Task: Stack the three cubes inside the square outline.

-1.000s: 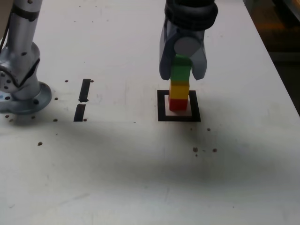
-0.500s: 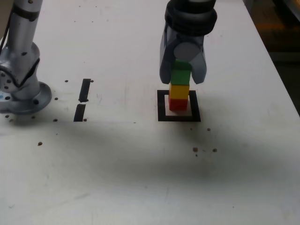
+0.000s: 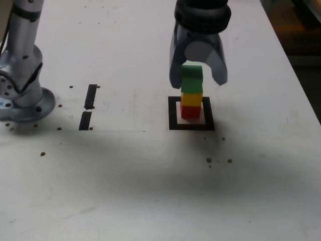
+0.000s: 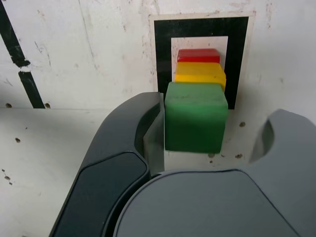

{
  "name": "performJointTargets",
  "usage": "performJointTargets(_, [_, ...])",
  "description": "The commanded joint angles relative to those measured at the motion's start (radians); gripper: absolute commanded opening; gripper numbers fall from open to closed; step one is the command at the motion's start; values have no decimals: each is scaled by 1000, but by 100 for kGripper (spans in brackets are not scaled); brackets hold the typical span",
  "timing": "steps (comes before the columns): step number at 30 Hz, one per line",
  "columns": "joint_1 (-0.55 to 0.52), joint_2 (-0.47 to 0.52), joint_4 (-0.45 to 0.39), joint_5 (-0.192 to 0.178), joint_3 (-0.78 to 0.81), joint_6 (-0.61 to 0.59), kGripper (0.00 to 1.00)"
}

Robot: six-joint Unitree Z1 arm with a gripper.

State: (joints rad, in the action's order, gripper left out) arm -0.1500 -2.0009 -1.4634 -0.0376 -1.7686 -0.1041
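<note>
A stack stands inside the square outline [image 3: 173, 113]: the red cube [image 3: 190, 111] at the bottom, the yellow cube [image 3: 191, 98] on it, the green cube [image 3: 191, 75] on top. My gripper [image 3: 197, 78] hangs over the stack, open, with a finger on either side of the green cube. In the wrist view the green cube [image 4: 196, 118] sits between the fingers. One finger [image 4: 148, 128] is right beside it and the other [image 4: 276, 143] is well apart. The yellow cube [image 4: 200, 74], the red cube [image 4: 198, 55] and the black outline [image 4: 163, 59] show beneath.
The arm's silver base [image 3: 22, 98] stands at the exterior view's left. Two short black tape strips [image 3: 91, 95] [image 3: 85, 120] lie between it and the square. The table's edge [image 3: 301, 85] runs down the exterior view's right, with dark floor beyond.
The gripper's fingers have spread apart and let go of the green cube, which rests on top of the yellow one. The green cube has come down a little.
</note>
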Motion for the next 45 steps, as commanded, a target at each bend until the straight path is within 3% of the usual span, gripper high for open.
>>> performJointTargets(1, [-1, 27, -17, 4, -12, -9, 100])
performJointTargets(9, [-6, 187, -121, -11, 11, -10, 100])
performJointTargets(17, [23, 433, -113, -45, 271, -2, 100])
performJointTargets(24, [111, 502, 5, -38, 508, 122, 100])
performJointTargets(33, [226, 584, 206, 17, 811, 233, 100])
performJointTargets(45, [274, 652, 251, 25, 922, 274, 100])
